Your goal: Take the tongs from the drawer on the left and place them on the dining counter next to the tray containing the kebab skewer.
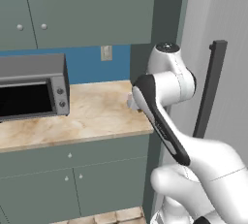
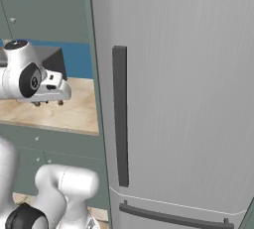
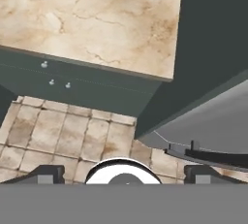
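Observation:
The drawer (image 1: 69, 155) is a shallow grey-green panel with a small round knob, shut, just under the short beige counter (image 1: 97, 116); it also shows as the drawer (image 3: 44, 65) in the hand view. My gripper (image 2: 48, 103) hangs a little above that counter near its right end, open, with nothing between its fingers (image 2: 60, 102). In the hand view the gripper (image 3: 123, 174) looks down past the counter's front edge to the floor. The tongs are hidden. The dining counter, the tray and the kebab skewer are out of view.
A toaster oven (image 1: 31, 87) stands on the counter's left part. Cabinet doors with knobs (image 1: 80, 175) sit below the drawer. A tall grey fridge (image 2: 188, 99) with a dark vertical handle (image 2: 119, 114) stands right of the counter. The floor (image 3: 58, 136) is tiled.

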Tool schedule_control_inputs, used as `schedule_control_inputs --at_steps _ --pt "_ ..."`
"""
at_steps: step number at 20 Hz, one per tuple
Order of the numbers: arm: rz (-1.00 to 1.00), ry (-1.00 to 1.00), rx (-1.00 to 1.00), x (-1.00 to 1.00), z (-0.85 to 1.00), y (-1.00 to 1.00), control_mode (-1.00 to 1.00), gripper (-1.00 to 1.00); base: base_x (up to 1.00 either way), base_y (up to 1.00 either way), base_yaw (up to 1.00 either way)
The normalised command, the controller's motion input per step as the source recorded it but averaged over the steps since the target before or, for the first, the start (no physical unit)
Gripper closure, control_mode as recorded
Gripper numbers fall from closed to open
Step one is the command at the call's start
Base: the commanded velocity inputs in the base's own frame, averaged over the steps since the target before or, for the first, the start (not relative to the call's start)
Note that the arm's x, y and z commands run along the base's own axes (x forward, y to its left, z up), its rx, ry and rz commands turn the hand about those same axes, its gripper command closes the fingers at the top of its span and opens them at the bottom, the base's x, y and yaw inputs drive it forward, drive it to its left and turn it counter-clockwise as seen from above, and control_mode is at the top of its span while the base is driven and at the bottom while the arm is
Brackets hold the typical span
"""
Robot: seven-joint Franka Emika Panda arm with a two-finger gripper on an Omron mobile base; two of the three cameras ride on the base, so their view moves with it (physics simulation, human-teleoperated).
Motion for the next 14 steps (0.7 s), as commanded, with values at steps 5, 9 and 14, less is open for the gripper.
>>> schedule_control_inputs --at_steps 5,9,14 --pt "0.02 -0.03 0.06 -0.38 -0.52 0.73 -1.0 -1.0 0.0 0.0 0.0" --pt "0.0 0.0 0.04 -0.04 -0.58 1.0 -1.0 -1.0 0.0 0.0 0.0" --pt "0.0 0.0 0.07 0.0 -0.61 1.0 -1.0 -1.0 0.0 0.0 0.0"
